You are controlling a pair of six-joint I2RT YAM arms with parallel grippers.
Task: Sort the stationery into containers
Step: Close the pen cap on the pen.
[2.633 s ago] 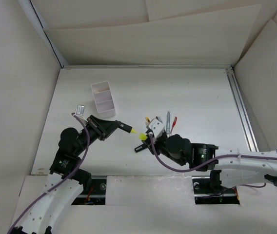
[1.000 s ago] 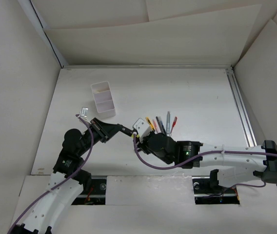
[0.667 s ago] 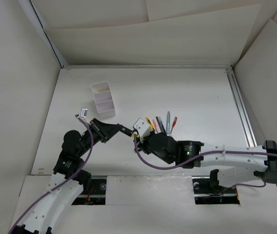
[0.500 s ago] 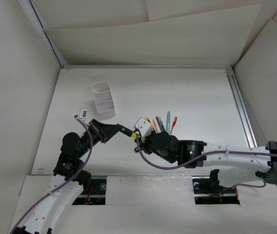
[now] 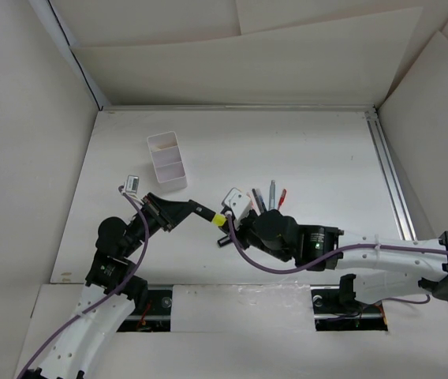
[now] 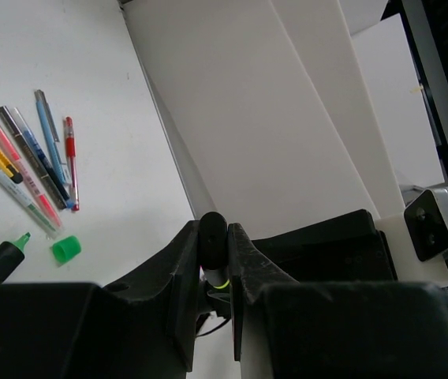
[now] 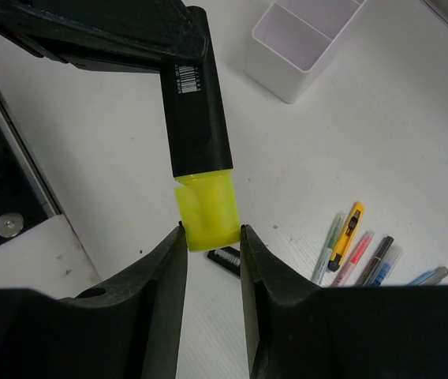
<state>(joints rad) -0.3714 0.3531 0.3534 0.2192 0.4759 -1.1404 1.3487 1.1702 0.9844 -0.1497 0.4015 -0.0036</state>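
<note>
Yellow cap (image 7: pixel 207 212) sits pinched in my right gripper (image 7: pixel 210 234), seated on the black highlighter (image 7: pixel 198 118) my left gripper (image 6: pixel 214 245) clamps opposite. I judge I'm capping it for the white box (image 7: pixel 267 75) beyond the fingertips.

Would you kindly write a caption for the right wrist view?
Right gripper holds a yellow cap on the black highlighter gripped by the left gripper.
</note>
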